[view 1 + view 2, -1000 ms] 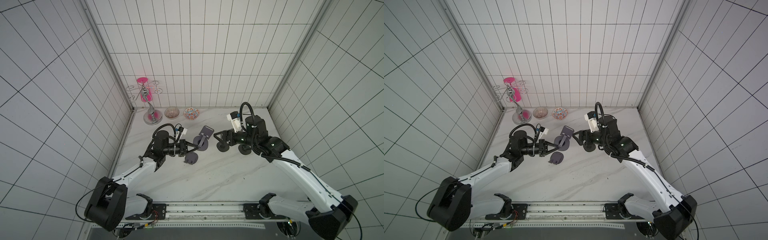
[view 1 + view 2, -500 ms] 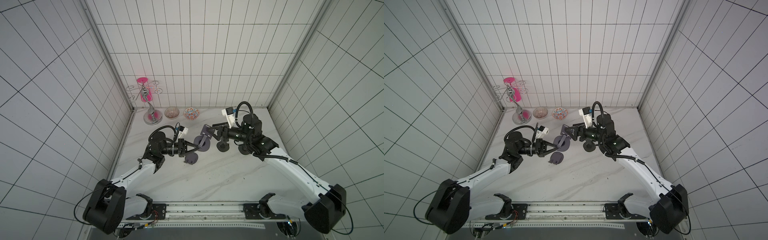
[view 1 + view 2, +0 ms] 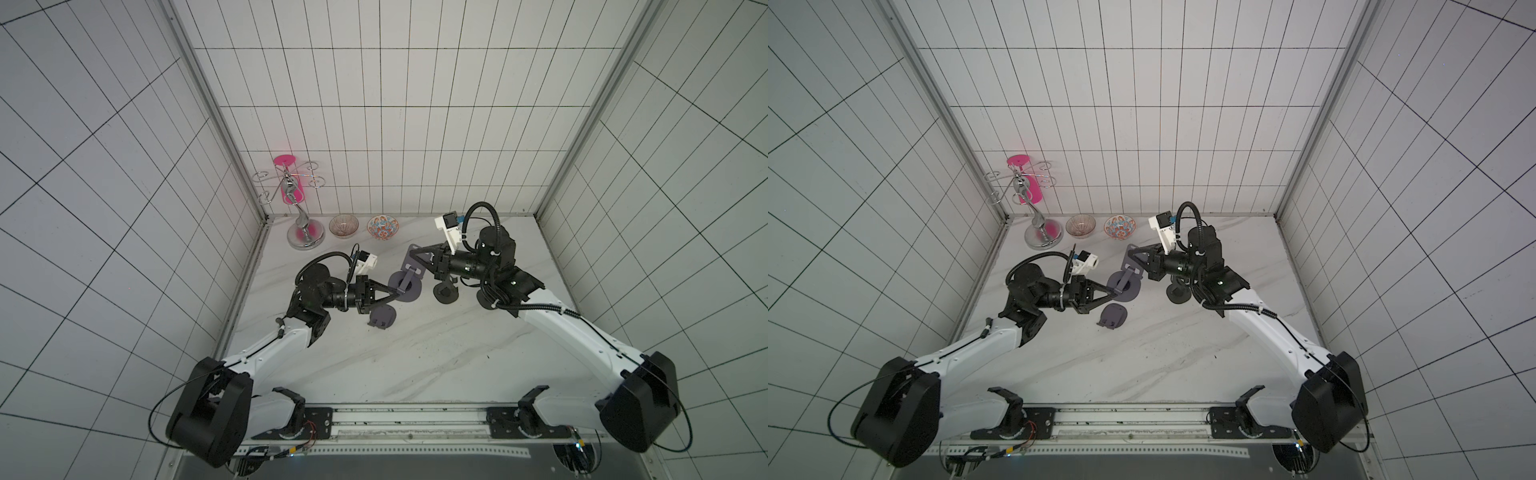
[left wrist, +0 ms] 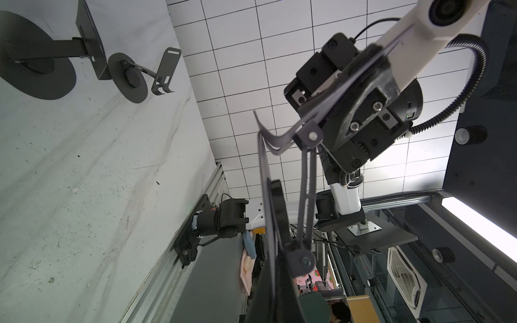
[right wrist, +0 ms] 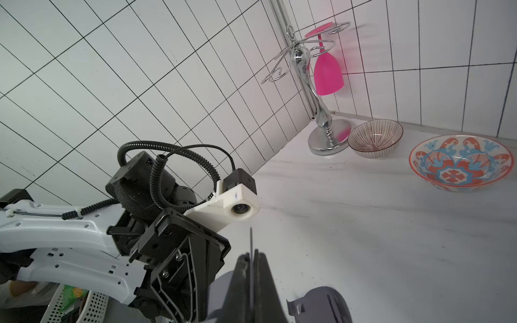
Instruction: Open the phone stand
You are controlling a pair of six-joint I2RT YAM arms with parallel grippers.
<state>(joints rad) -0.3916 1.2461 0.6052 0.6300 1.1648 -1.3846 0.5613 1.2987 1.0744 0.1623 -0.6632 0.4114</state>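
While the phone stand [image 3: 409,286] hangs between them, left gripper [image 3: 394,293] pinching its base and right gripper [image 3: 419,258] clamping its plate, a skewed pull could slip either thin edge.

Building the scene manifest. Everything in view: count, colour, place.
table: 1, white marble
phone stand: 1, grey, held up mid-table
second stand: 1, grey, on table, in front of it
black stands: 2, black, on table, to its right
striped bowl: 1, brown, back wall
patterned bowl: 1, orange-blue, back wall
glass rack: 1, silver, back left corner
wine glass: 1, pink, hanging on rack
left gripper: 1, black, shut on base
right gripper: 1, black, shut on plate
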